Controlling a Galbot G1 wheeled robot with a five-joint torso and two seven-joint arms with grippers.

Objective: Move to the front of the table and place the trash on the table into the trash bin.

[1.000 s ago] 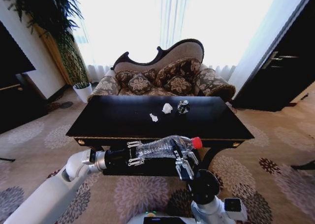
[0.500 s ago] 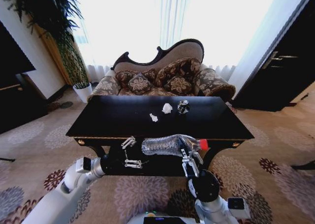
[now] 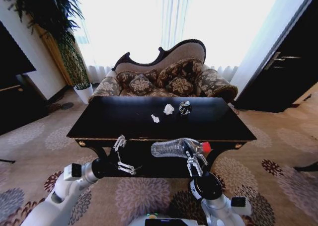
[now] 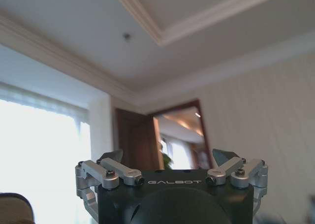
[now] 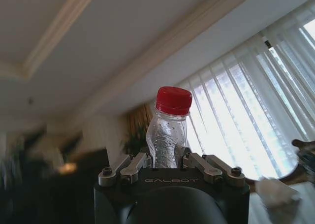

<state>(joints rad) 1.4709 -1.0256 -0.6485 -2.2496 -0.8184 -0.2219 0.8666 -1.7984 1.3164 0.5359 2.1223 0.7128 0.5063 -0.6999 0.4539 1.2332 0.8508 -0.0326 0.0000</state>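
A bright curtained window filled the back of the room in the head view, with a patterned sofa [image 3: 166, 77] beneath it at centre frame and a potted plant [image 3: 57, 27] in the upper left. In front of the sofa stood the black glossy worktop [image 3: 119, 121], spanning the middle of the frame over a flowered carpet [image 3: 278, 181]. On it, right of centre, lay two white paper wads [image 3: 162, 113] and, just beside the farther one, a small dark item [image 3: 185, 107]. In the lower centre the right gripper [image 3: 194, 159] was pinching the clear bottle [image 3: 176, 148], which lay level in front of the worktop's front edge with its red cap toward the right of the frame. In the lower left the left gripper [image 3: 120, 155] hung with its fingers spread and nothing between them, apart from the bottle.

The left wrist view looked up at a white ceiling with moulding, a bright window at lower left and a dark doorway at centre. The left gripper [image 4: 168, 160] sat at the bottom edge, its fingertips [image 4: 224, 156] wide apart.

The right wrist view showed ceiling moulding and sheer curtains at the right. The right gripper [image 5: 167, 161] was pressed against the bottle [image 5: 167, 135], whose red cap rose above it at centre frame. A paper wad [image 5: 273, 190] showed blurred in the lower right.
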